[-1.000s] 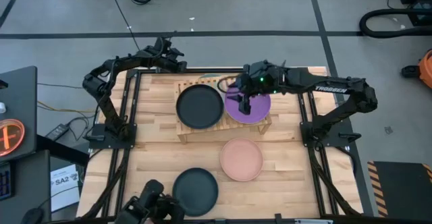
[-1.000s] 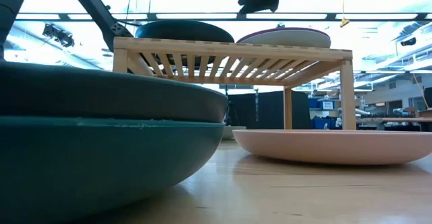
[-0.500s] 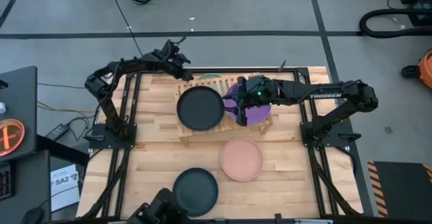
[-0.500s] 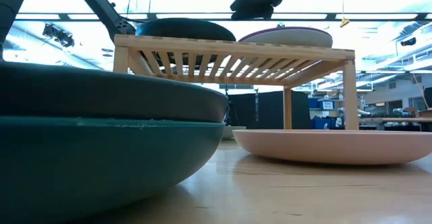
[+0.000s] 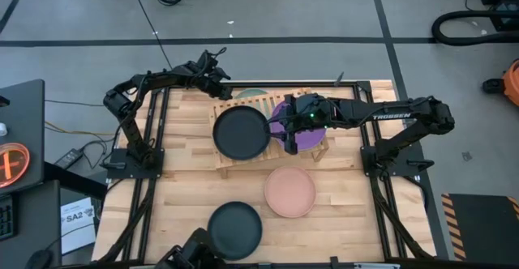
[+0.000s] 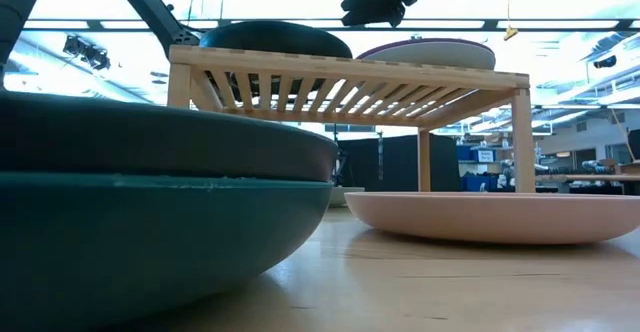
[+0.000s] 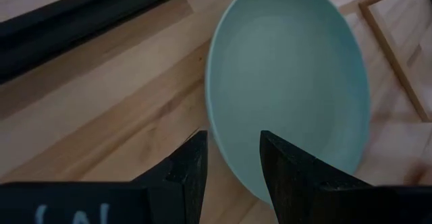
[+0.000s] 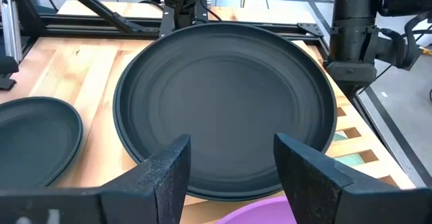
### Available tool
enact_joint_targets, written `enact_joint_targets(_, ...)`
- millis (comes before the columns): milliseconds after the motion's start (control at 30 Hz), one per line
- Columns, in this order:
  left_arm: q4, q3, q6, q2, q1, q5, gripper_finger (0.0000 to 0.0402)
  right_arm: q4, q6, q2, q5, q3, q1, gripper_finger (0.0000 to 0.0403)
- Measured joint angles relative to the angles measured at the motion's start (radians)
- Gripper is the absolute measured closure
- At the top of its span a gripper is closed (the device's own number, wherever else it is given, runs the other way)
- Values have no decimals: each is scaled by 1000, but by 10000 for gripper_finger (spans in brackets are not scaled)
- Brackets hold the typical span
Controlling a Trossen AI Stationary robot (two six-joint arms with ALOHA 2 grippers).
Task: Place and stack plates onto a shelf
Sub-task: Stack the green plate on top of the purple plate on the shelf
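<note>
The shelf (image 5: 272, 151) carries a charcoal plate (image 5: 240, 133) on its left half and a purple plate (image 5: 306, 130) on its right half. My right gripper (image 5: 288, 139) hangs open just above the purple plate's left rim (image 8: 263, 214), facing the charcoal plate (image 8: 223, 96). My left gripper (image 5: 219, 78) is open at the table's far edge, its fingers still above the rim of a mint green plate (image 7: 290, 89) that lies flat behind the shelf. A salmon pink plate (image 5: 289, 191) lies on the table. A charcoal plate (image 6: 150, 137) rests on a dark teal one (image 6: 150, 242).
Black frame rails (image 5: 154, 139) run along both table sides, and the arm bases stand on them. The near stack (image 5: 235, 228) sits close to the table's near edge. Bare wood (image 5: 182, 192) shows left of the salmon plate and in front of the shelf.
My right gripper has drawn back from over the purple plate's far part toward the near edge and now hangs over that plate's left rim. My left gripper has moved a little toward the near edge, toward the mint green plate.
</note>
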Motion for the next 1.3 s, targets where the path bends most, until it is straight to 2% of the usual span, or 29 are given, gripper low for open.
enact_joint_targets(700,-49,0,23,0,-72,-19,260,0,-2,0,0,0,0,186)
enact_joint_targets(1133,-49,0,23,0,-72,-23,260,0,-10,0,0,0,0,186)
enact_joint_targets(1300,-61,0,23,0,-72,-54,260,0,-10,-1,0,0,0,186)
